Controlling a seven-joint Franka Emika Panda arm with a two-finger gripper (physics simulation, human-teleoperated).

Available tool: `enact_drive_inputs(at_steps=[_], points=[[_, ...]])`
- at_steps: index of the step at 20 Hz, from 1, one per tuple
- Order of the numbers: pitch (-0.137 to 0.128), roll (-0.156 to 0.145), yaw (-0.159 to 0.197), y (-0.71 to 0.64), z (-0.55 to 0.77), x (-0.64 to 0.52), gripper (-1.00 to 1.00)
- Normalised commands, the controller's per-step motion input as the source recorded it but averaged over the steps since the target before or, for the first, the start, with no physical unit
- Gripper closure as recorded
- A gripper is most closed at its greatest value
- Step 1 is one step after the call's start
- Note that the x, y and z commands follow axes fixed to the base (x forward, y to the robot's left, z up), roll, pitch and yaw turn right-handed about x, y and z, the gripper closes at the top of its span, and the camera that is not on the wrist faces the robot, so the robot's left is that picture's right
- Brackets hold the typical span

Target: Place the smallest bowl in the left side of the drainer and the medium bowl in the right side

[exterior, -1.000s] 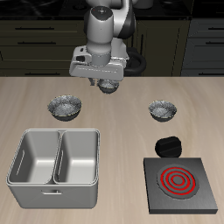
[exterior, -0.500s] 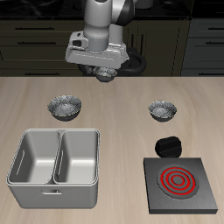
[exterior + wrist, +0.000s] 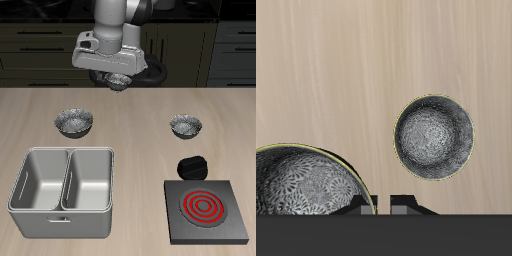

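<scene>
My gripper (image 3: 120,78) is shut on the rim of the smallest bowl (image 3: 120,83) and holds it high above the back of the table. In the wrist view the held bowl (image 3: 306,185) hangs beside the fingertips (image 3: 366,205). The medium bowl (image 3: 185,125) sits on the table beyond the stove. The largest bowl (image 3: 75,122) sits just behind the drainer and also shows in the wrist view (image 3: 434,137). The drainer (image 3: 40,151), a grey tub with two compartments, stands near the front edge, and nothing lies in either compartment.
A black square stove with a red coil (image 3: 205,208) stands near the front edge beside the drainer. A small black object (image 3: 192,166) lies just behind it. Dark cabinets line the back.
My gripper has lifted the smallest bowl off the table and risen with it, most of the rise in the first half second.
</scene>
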Motion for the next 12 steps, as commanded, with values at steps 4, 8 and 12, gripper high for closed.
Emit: enact_drive_inputs(at_steps=[4, 8, 12], points=[[-0.027, -0.024, 0.020, -0.11, 0.24, 0.18, 1.00], [0.006, -0.007, -0.015, -0.15, 0.21, 0.24, 1.00], [0.029, 0.027, -0.013, -0.07, 0.15, 0.27, 1.00]])
